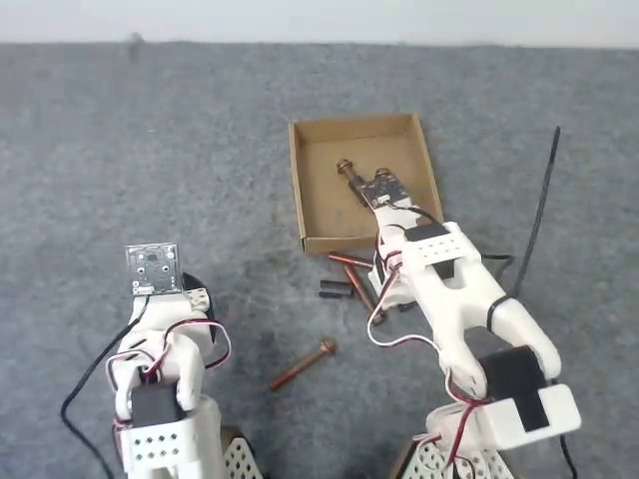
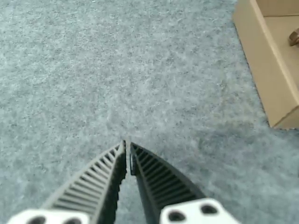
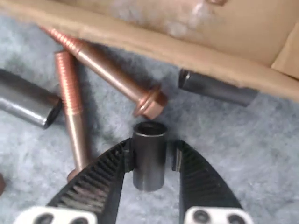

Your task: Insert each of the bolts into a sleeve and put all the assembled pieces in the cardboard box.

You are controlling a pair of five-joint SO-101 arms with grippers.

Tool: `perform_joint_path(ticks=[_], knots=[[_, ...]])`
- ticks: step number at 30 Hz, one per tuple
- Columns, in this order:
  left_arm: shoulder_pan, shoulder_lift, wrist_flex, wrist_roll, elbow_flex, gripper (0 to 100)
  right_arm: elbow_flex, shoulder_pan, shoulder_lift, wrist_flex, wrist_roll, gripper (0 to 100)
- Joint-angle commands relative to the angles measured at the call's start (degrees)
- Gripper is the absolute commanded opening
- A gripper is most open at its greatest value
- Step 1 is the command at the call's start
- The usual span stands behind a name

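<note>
Right wrist view has the right gripper (image 3: 152,150) drawn in narrowly on a dark sleeve (image 3: 149,163), one finger on each side of the tube, its open mouth pointing away from the wrist. Just past that mouth lies the flanged head of a copper bolt (image 3: 110,72), whose shank runs off to the wall of the cardboard box (image 3: 154,46). A second bolt (image 3: 72,112) lies beside one finger, a second sleeve (image 3: 28,105) lies beyond it, and a third sleeve (image 3: 215,87) lies against the box wall. The left gripper (image 2: 127,148) is closed on nothing, over bare carpet, well apart from the parts.

The sleeve looks like rigid, smooth metal: probably dense for its size and apt to twist between ribbed pads, so a mid-length hold seems safest. The bolts should be equally stiff — best taken by the shank, threaded end free.

Whether the near end of the sleeve between the fingers rests on the carpet cannot be told. In the high view the right arm's wrist overlaps the box and partly hides a bolt-headed piece (image 1: 346,172) inside — sleeved or not, I cannot tell.
</note>
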Motion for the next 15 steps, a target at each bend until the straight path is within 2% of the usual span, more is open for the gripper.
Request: perform_joint_path(ticks=[1,6,15], knots=[[-0.2,-0.8,0.3,-0.5,-0.6,1,-0.3,-1.0,3.2,-2.9,0.6,7.5],[-0.1,-0.8,0.2,-0.5,-0.6,1,-3.0,-0.7,6.5,-1.7,0.7,0.3],[-0.1,-0.8,0.2,-0.5,-0.6,1,-2.8,-0.5,3.4,0.0,0.3,0.6]])
